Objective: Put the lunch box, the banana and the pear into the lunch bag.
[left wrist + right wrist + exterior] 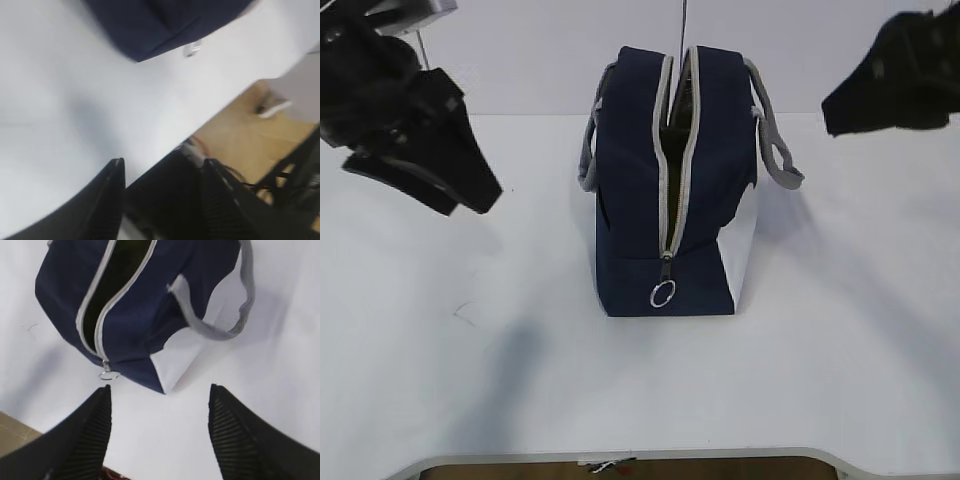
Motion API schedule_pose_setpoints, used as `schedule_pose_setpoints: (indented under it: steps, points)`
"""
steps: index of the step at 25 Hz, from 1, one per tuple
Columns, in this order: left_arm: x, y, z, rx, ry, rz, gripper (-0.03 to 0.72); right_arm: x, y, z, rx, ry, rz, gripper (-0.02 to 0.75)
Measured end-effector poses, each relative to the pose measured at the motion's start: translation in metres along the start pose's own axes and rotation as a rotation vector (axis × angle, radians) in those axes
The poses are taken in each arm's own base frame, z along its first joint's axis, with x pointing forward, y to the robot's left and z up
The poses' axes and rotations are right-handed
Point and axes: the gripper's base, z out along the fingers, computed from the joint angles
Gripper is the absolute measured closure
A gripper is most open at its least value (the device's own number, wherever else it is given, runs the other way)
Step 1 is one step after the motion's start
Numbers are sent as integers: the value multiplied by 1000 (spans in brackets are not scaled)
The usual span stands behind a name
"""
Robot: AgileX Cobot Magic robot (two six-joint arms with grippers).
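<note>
The navy lunch bag [630, 200] stands upright at the table's middle, its grey zipper open along the top and its ring pull [663, 294] hanging at the near end. Its inside is dark, and I cannot see any contents. The lunch box, banana and pear are out of view. My left gripper [475, 195] hangs raised to the bag's left, open and empty [162, 165]. My right gripper [835, 112] is raised at the upper right, open and empty [160, 390]. The right wrist view shows the bag [150, 320] from above, and the left wrist view shows one corner of the bag [160, 25].
The white table [470, 380] bears only the bag. Its front edge [620, 455] runs along the bottom of the exterior view. Grey handles [775, 150] stick out on both sides of the bag. The left wrist view shows wooden floor [250, 125] beyond the table edge.
</note>
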Motion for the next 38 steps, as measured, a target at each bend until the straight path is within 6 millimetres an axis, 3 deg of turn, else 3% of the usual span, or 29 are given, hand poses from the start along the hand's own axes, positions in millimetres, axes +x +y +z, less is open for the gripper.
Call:
schedule_pose_setpoints:
  steps: [3, 6, 11, 17, 23, 28, 38]
  points:
    - [8, 5, -14, -156, 2, -32, 320, 18, 1, 11, -28, -2, 42, 249]
    - [16, 2, -32, -262, -25, -37, 325, 23, 1, 19, -36, 0, 60, 249]
    - [32, -19, -62, -279, -113, -6, 326, 18, -1, 33, -30, -31, 58, 255]
    - [45, -31, -84, -283, -178, 21, 327, 30, -1, 50, -29, -1, -155, 288]
    - [47, -32, -86, -282, -185, 24, 327, 45, 32, 50, -93, -77, -393, 292]
    - [47, -32, -86, -282, -183, 22, 328, 77, 54, 63, -132, -128, -553, 292]
    - [47, -33, -87, -282, -184, 20, 328, 131, 41, 91, -94, -398, -311, 292]
